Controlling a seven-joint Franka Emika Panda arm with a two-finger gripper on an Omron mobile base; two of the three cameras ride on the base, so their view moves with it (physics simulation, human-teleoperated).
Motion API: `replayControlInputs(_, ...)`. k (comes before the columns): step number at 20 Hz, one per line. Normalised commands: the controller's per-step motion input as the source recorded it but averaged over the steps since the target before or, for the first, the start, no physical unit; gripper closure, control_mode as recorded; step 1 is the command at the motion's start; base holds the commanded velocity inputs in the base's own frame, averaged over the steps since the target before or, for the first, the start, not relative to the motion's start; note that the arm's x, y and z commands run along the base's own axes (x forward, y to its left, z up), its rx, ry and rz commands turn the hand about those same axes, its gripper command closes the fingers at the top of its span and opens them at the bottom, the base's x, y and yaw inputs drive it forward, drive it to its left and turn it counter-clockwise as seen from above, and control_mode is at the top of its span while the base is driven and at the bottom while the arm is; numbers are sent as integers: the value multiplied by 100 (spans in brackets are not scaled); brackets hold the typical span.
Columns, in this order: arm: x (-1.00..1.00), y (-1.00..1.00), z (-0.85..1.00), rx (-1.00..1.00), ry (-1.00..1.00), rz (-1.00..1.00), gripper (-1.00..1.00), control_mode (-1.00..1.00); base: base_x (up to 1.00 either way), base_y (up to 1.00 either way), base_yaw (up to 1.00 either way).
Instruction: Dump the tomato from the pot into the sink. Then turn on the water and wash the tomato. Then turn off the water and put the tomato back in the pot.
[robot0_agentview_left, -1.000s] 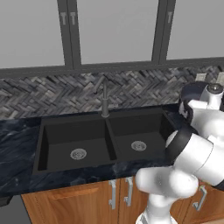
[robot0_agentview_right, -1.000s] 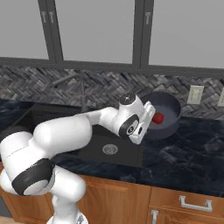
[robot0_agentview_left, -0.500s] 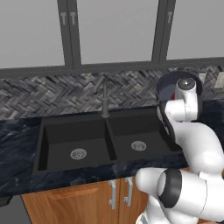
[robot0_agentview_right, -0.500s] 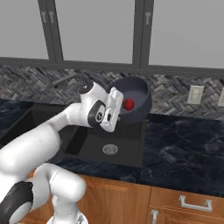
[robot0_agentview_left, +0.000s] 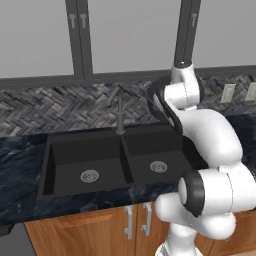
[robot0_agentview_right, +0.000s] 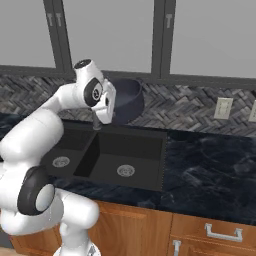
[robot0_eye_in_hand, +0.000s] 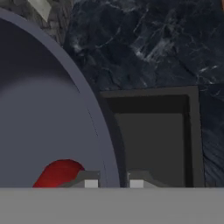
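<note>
The end effector (robot0_eye_in_hand: 113, 180) is clamped shut on the rim of the pot (robot0_eye_in_hand: 48, 109), 1 finger inside and 1 outside. The tomato (robot0_eye_in_hand: 59, 174) lies inside by the rim. The pot is carried tipped above the sink (robot0_agentview_right: 130, 150), likely for dumping; the worktop (robot0_agentview_right: 210, 170) lies beyond.

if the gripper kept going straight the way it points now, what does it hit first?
The gripper is shut on the pot rim, so it already touches that. Past the rim, the hand view looks down into a sink basin, so probably the basin floor comes next. Depth is unclear. The tomato sits inside the pot, off that line.
</note>
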Motion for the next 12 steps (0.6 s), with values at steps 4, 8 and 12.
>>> replayControlInputs(4, 35, 74, 40, -8, 4, 10, 100, -100, 0, 0, 0)
replayControlInputs(8, 17, 71, 10, -18, 0, 5, 100, -100, 0, 0, 0)
replayControlInputs(12, 0, 41, -16, -29, -1, 5, 100, -100, 0, 0, 0)
